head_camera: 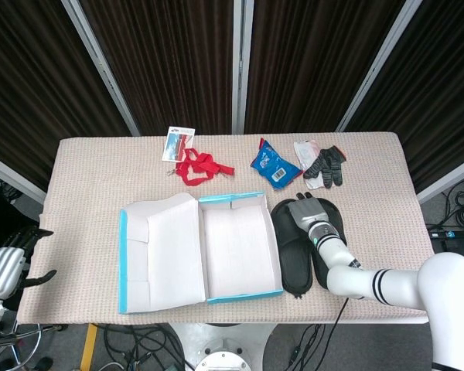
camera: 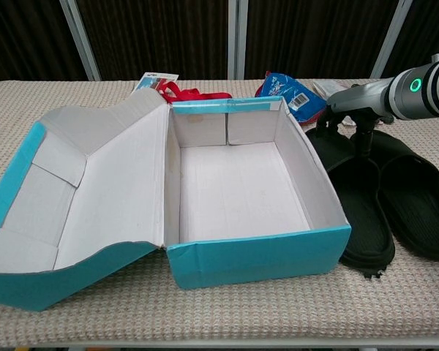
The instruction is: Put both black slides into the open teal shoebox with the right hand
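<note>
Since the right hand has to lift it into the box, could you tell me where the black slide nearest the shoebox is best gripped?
Probably at the strap of the nearer black slide, at its far end, coming down from above. The strap arches over the footbed, so fingers could hook under it. The right hand is there.

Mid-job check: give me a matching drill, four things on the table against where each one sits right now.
Things:
1. black slides
2. red strap
3. blue snack packet
4. black glove

Places:
A. far side, right of the blue snack packet
B. far side, behind the shoebox's open lid
C. far side, just behind the slides' far ends
D. right of the teal shoebox, under the right robot hand

Pairs: 1-D, 2-B, 3-C, 4-A
</note>
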You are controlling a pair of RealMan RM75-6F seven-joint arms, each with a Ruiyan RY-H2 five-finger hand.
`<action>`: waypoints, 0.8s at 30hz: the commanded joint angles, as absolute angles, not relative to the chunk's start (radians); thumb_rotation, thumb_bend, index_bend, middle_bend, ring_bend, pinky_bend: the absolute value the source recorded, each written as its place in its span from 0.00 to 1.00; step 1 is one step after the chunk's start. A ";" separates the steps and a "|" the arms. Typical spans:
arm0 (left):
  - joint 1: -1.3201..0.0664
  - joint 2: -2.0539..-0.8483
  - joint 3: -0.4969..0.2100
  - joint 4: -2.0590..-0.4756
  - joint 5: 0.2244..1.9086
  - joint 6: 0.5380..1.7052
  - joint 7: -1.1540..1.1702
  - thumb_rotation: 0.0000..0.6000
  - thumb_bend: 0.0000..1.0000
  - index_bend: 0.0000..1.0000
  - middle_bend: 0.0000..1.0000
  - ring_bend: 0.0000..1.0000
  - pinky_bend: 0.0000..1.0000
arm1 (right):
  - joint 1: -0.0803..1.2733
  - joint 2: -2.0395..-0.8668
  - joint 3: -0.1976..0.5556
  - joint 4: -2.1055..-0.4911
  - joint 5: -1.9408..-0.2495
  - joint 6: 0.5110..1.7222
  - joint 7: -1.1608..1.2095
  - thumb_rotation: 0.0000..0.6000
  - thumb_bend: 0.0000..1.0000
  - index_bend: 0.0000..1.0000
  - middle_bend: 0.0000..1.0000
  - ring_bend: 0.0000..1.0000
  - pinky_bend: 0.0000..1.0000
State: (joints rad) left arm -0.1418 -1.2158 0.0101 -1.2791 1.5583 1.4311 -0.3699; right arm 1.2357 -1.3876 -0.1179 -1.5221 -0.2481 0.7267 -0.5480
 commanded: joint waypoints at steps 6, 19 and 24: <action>-0.144 -1.214 0.011 -1.287 1.556 1.424 -0.365 1.00 0.15 0.24 0.23 0.13 0.20 | 1.172 -1.291 -0.073 -1.609 -0.377 0.780 -0.477 1.00 0.08 0.39 0.40 0.07 0.05; -0.150 -1.206 0.008 -1.316 1.554 1.419 -0.336 1.00 0.15 0.24 0.23 0.13 0.20 | 1.042 -0.989 0.009 -1.876 -0.615 0.892 -0.342 1.00 0.08 0.42 0.42 0.09 0.07; -0.150 -1.201 0.006 -1.329 1.550 1.419 -0.330 1.00 0.15 0.24 0.23 0.13 0.20 | 0.991 -0.915 0.067 -1.948 -0.711 0.902 -0.249 1.00 0.08 0.43 0.43 0.10 0.08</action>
